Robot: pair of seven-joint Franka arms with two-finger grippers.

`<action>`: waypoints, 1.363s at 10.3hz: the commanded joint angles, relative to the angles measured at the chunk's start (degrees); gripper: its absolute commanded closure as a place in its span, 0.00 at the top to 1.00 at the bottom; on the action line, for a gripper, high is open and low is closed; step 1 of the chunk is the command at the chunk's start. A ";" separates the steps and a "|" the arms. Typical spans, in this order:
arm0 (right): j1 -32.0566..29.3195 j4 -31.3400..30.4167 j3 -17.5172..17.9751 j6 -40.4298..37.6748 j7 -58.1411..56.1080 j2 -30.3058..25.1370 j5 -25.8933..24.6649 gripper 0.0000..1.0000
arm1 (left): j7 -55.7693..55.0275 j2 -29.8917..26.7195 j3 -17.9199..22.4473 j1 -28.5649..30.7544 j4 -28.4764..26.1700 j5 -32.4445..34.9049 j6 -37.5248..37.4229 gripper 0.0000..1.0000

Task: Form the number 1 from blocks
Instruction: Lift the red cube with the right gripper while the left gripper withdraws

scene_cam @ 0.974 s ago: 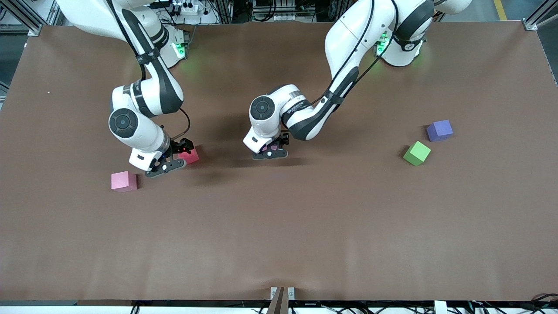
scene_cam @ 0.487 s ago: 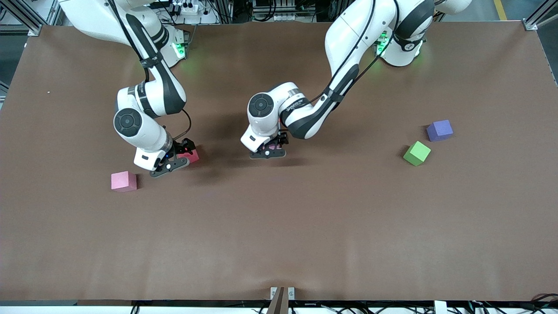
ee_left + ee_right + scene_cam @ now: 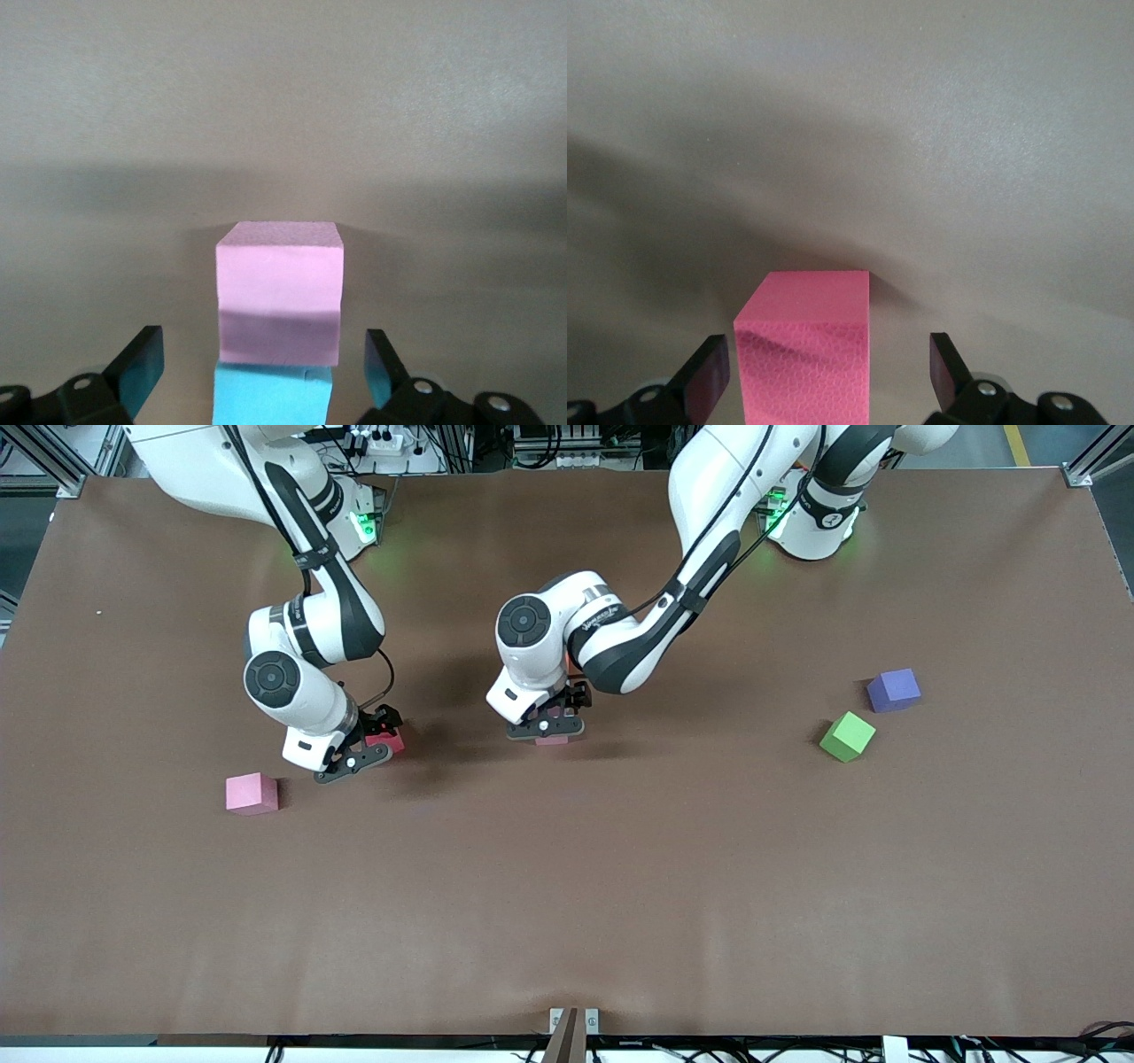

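Only the left wrist view shows a light blue block (image 3: 272, 396) touching the pink block (image 3: 279, 297) (both jaws open).

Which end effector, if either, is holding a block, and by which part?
Neither. The left end effector stands open around a pink block beside a light blue block; the right end effector stands open around a red block.

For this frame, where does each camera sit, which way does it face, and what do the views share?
Front view: high across the table, facing both arms' bases; shows both arms.
Left wrist view: on the left arm's wrist, looking down between the open left gripper fingers at a pink block beside a light blue block.
Right wrist view: on the right wrist, looking down between the open right gripper fingers at the red block.
Shared: the red block also shows in front view.
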 commanded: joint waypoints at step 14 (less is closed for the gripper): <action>0.89 -1.22 -0.86 4.42 -0.51 3.01 3.17 0.80 | 3.91 -24.16 0.48 30.64 -7.12 -0.72 -9.66 1.00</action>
